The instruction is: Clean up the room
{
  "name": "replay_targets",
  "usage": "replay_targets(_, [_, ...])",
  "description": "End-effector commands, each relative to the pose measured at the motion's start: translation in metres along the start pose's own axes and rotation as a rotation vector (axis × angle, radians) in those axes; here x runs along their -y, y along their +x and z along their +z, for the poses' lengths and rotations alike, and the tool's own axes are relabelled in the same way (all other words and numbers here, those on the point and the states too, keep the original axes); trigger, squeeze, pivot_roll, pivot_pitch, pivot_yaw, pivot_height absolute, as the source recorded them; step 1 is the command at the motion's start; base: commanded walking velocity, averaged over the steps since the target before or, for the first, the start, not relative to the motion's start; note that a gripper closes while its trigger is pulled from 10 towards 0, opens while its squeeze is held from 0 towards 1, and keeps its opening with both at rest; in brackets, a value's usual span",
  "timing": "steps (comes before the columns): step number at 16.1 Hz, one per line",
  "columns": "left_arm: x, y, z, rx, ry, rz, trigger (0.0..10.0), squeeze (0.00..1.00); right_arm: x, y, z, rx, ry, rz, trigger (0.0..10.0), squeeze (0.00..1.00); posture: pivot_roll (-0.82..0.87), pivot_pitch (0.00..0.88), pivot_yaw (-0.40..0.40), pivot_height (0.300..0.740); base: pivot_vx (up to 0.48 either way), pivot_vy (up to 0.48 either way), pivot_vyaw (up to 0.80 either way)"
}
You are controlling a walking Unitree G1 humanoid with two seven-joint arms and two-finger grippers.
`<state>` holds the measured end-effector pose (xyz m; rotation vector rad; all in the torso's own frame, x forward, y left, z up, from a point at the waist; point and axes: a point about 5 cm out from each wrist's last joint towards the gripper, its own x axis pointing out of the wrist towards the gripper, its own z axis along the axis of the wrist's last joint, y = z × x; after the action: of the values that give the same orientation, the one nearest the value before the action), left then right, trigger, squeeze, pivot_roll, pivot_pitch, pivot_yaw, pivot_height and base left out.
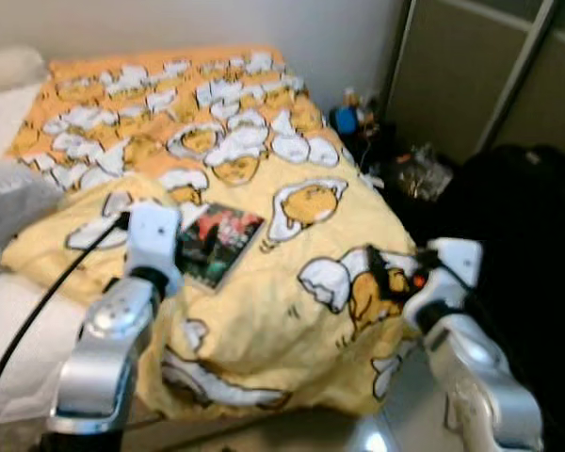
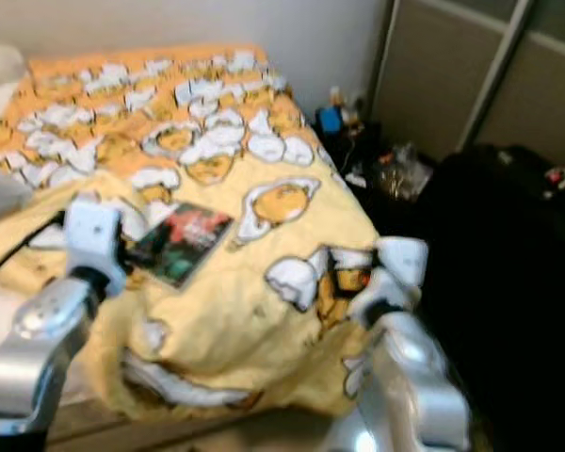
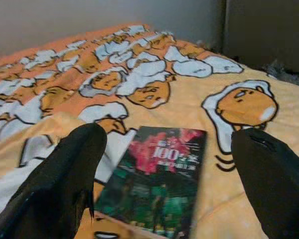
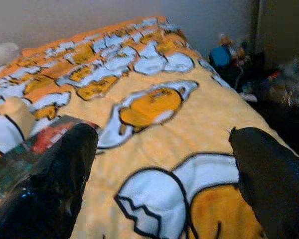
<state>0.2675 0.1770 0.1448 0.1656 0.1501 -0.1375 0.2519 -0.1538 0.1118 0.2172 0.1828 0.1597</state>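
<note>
A book point(image 1: 218, 243) with a dark red and green cover lies flat on the yellow egg-print blanket point(image 1: 292, 311) that covers the bed. My left gripper point(image 3: 168, 137) hovers high over the blanket just short of the book point(image 3: 159, 179), open, with the book between its two black fingers point(image 3: 65, 184) in the left wrist view. My left arm point(image 1: 122, 320) reaches in from the bed's near edge. My right gripper point(image 4: 164, 135) is open above the blanket's near right corner, holding nothing. The book point(image 4: 25, 149) lies off to its side.
A white pillow point(image 1: 9, 66) sits at the bed's head and a grey one point(image 1: 9, 202) at the left. Small clutter, including a blue object point(image 1: 344, 118), lies on the floor right of the bed. A large black mass point(image 1: 518, 217) and sliding doors point(image 1: 471, 66) stand at right.
</note>
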Motion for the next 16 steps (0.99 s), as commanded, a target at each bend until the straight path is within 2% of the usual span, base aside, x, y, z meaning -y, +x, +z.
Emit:
replay_targets(1, [0.0037,0.0011,-0.0006,-0.004,-0.006,-0.006,10.0,0.00,0.0030,0.0000,0.0083,0.033,-0.012,-0.004,10.0,0.00,-0.02,0.000,0.053,0.740,0.000,0.398,0.00])
replay_targets(7, [0.0024,-0.0035,-0.0056,-0.011,-0.022,0.027,10.0,0.00,-0.0008,0.0030,0.0068,0.008,-0.047,0.028,10.0,0.00,0.00,0.000,0.008,0.740,0.000,0.394,0.00])
replay_targets(16, [0.0036,-0.0058,-0.0069,-0.021,-0.009,0.009,10.0,0.00,0.0006,-0.0022,0.0010,-0.003,-0.046,0.002,10.0,0.00,0.00,0.000,0.026,0.740,0.000,0.395,0.00])
